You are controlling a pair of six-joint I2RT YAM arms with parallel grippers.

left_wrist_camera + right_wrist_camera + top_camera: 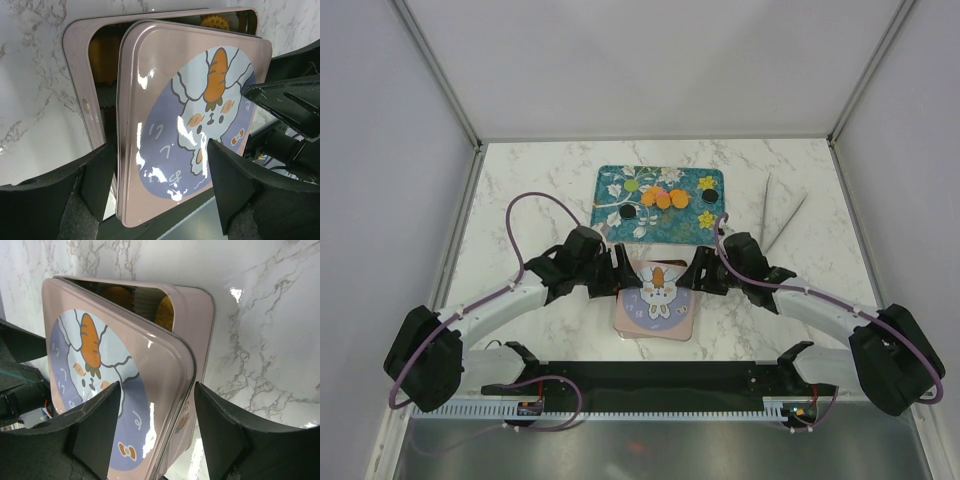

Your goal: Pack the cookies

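Observation:
Several cookies lie on the teal tray [690, 232]: an orange cluster [663, 199], a light green one [631, 186] and two black ones [629, 212]. More orange cookies [117, 296] sit inside the pink tin [620, 322], and one also shows in the left wrist view [216, 21]. The pink rabbit lid [658, 298] lies askew on the tin, leaving its far side uncovered. My left gripper [620, 272] is open over the lid's left edge [160, 150]. My right gripper [698, 272] is open over the lid's right edge [156, 390].
A pair of metal tongs lies open at the back right. A black rail [650, 385] runs along the near edge between the arm bases. White walls enclose the marble table [520, 180] on three sides.

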